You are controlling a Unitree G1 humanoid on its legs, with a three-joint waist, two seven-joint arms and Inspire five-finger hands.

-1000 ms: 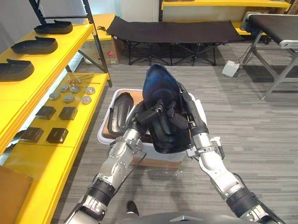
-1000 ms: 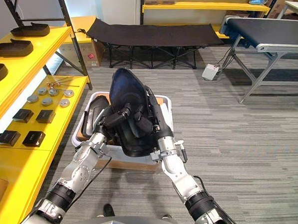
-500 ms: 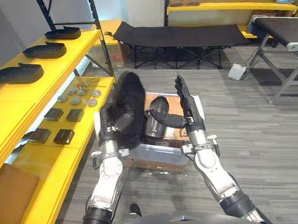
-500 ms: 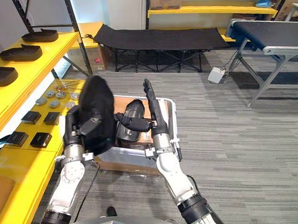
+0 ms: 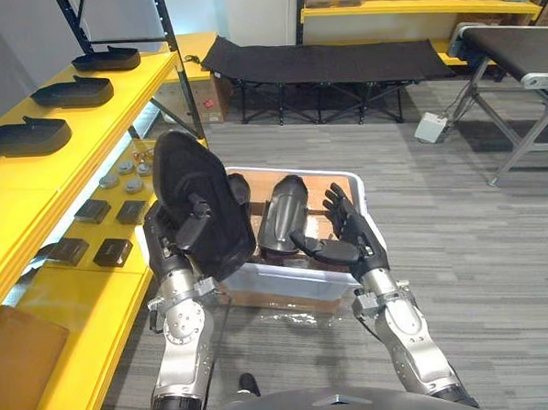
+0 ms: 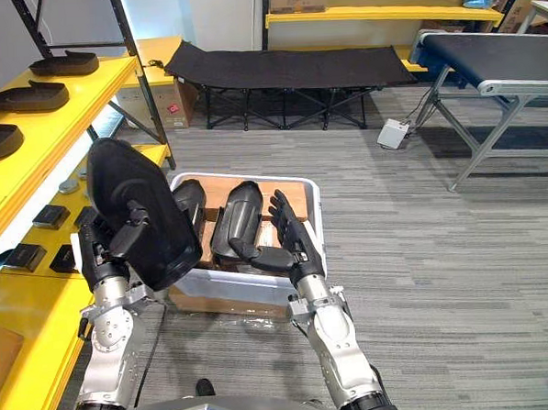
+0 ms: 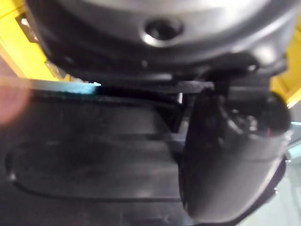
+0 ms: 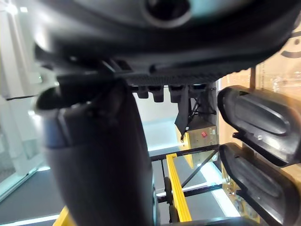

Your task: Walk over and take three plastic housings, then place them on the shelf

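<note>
standing at the far left, a yellow metal shelf point(image 5: 16, 195) carries three black moulded plastic housings in a row point(image 5: 70, 91) on its upper level. on the lower level: small round metal discs point(image 5: 130, 173) and flat black square blocks point(image 5: 114, 252).

next right, the left hand point(image 5: 194, 226) is raised, fingers and thumb curled round a large black plastic housing point(image 5: 185, 173). the shell stands upright, hollow side toward the hand, clear of the bin and above its left edge. in the left wrist view the thumb presses against the housing's dark inner face.

centre: a white plastic bin point(image 5: 287, 282) sits on the grey carpet floor point(image 5: 460, 250). two more black plastic housings lean inside it, one tall point(image 5: 283, 209), one partly hidden behind the held shell point(image 5: 238, 188). brown cardboard lining point(image 5: 333, 188) shows at the bin's back.

right of centre: the right hand point(image 5: 349, 238) hovers over the bin's right side, fingers spread and relaxed, holding nothing. its thumb reaches toward the base of the tall housing; cannot tell if it touches.

background, far side: a black folding cot point(image 5: 322, 60), a small white box point(image 5: 428, 125) on the floor, and a grey conveyor table point(image 5: 514, 55) at the right.
</note>
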